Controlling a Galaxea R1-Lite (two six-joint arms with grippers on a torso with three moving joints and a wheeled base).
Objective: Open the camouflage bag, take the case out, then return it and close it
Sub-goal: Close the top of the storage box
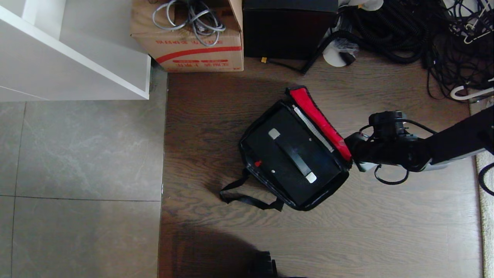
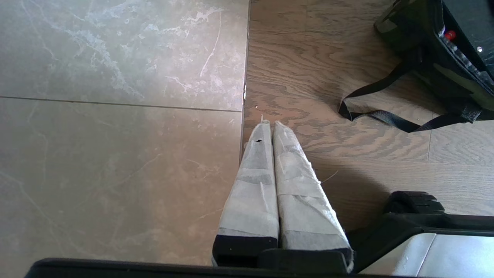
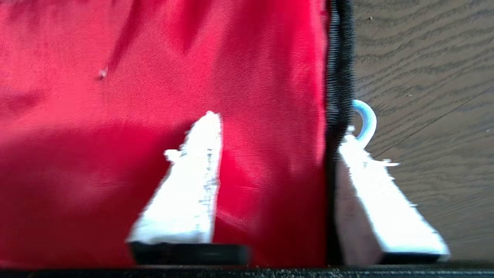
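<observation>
Straddling the zipper edge of the red-lined lid (image 3: 162, 77), the right gripper (image 3: 278, 135) stands half open — one finger on the lining, one outside, nothing clamped yet. The camouflage bag (image 1: 270, 185) lies open on the wood floor (image 1: 386, 231), case (image 1: 293, 154) inside — judged ready for closing. The left gripper (image 2: 268, 127) hangs parked, fingers together and empty.

Open bag on the floor, case inside

The case (image 1: 293, 156) lies in the camouflage bag (image 1: 266, 184); the lid (image 1: 320, 119) stands at the bag's right edge, the right gripper (image 3: 278, 135) straddling that lid's rim. Behind stand a cardboard box (image 1: 189, 50) and a black box (image 1: 289, 33).
</observation>
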